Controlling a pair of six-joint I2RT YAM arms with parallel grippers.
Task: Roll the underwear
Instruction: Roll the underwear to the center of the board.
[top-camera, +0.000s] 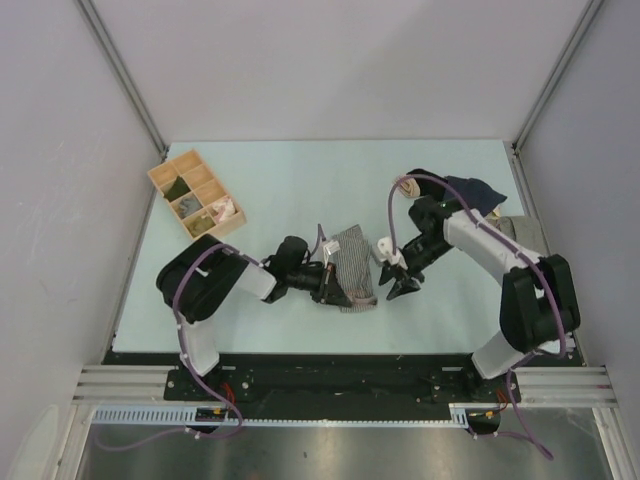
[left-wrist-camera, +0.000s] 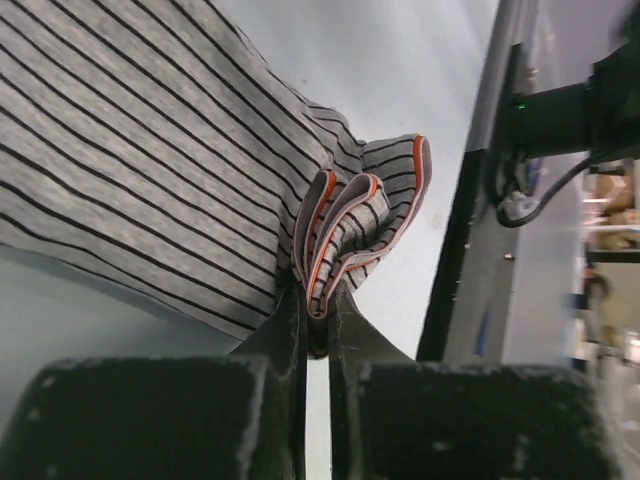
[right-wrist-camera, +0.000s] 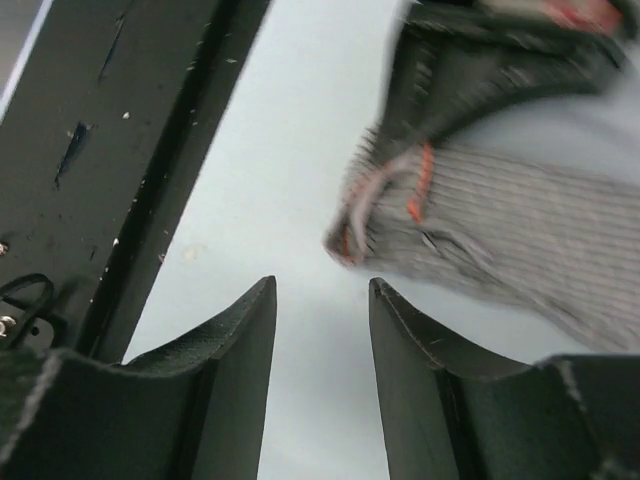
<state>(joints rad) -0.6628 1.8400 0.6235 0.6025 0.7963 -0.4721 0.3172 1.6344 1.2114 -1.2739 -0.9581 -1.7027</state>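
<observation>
The left gripper (left-wrist-camera: 318, 300) is pinched tight on a bunched, orange-trimmed fold of the underwear (left-wrist-camera: 150, 150), whose striped body spreads flat on the table beyond its tips; the right gripper (right-wrist-camera: 322, 300) stands parted and empty, just short of the cloth's corner; I judge the thin knit could slip the pinch, or the fold spring loose, if the roll is pulled too fast; well behind the left claw, a wooden divided tray (top-camera: 156, 180) holds dark scraps and a pale pink piece, too small to identify.

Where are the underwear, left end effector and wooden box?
underwear (top-camera: 352, 262), top external view, middle of the striped fabric.
left end effector (left-wrist-camera: 318, 305), left wrist view, between the fingertips.
wooden box (top-camera: 170, 161), top external view, far rim.
</observation>
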